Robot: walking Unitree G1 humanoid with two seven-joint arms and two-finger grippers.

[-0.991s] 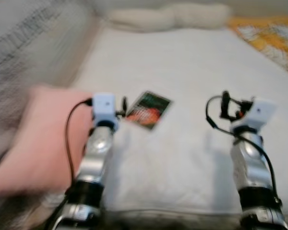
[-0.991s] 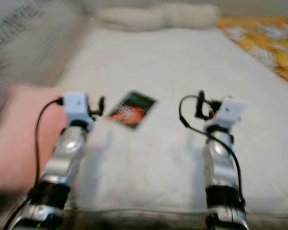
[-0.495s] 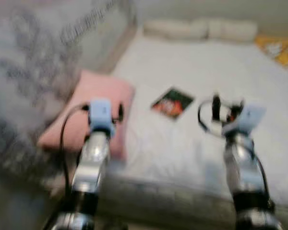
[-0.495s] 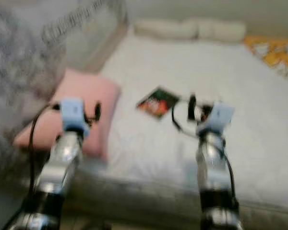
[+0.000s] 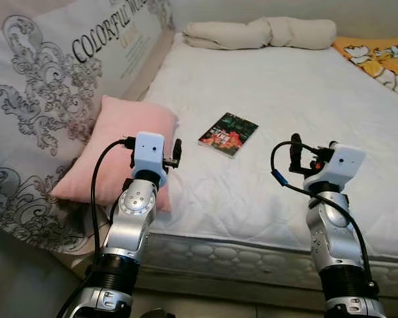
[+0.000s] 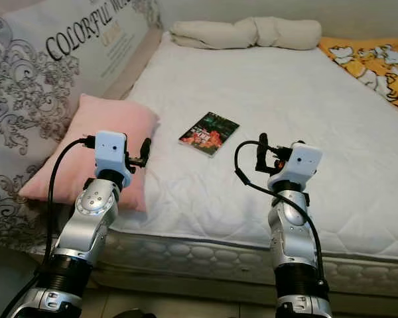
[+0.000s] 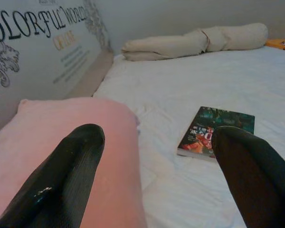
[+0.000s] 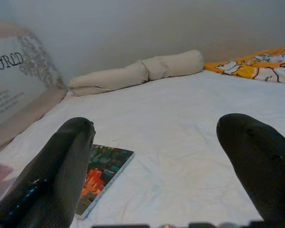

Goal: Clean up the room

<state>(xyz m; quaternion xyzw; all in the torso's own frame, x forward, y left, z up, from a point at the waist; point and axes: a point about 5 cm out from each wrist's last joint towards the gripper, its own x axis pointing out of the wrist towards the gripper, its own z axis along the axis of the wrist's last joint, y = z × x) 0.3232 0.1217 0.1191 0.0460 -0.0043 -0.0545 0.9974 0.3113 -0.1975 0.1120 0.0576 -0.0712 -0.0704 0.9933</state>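
Overall: a white mattress (image 5: 305,99), viewed from its near edge, with both arms raised before it.
Cut off or unclear: the orange patterned blanket (image 5: 378,56) runs out of frame at far right; the headboard (image 5: 46,86) lettering is cropped at the top edge; the book's cover text is too small to read.
Book: one, dark cover with a red-orange picture (image 5: 229,133), lying flat on the mattress, between the two arms and beyond them, touching neither.
Pink pillow: one (image 5: 116,149), at the mattress's left edge, leaning against the headboard.
Rolled beige bedding: one long roll (image 5: 262,33) lying across the far end of the mattress.
Left gripper: (image 7: 152,156) held above the near part of the pillow, pointing toward the book; fingers (image 7: 61,180) spread apart, grasping nothing.
Right gripper: (image 8: 154,159) held above the mattress's near edge, aimed at the far end; fingers (image 8: 256,156) spread wide, grasping nothing; the book lies beside its left finger in the right wrist view.
Arm pose: both forearms reaching forward, wrists nearly straight, black cables looping at each wrist.
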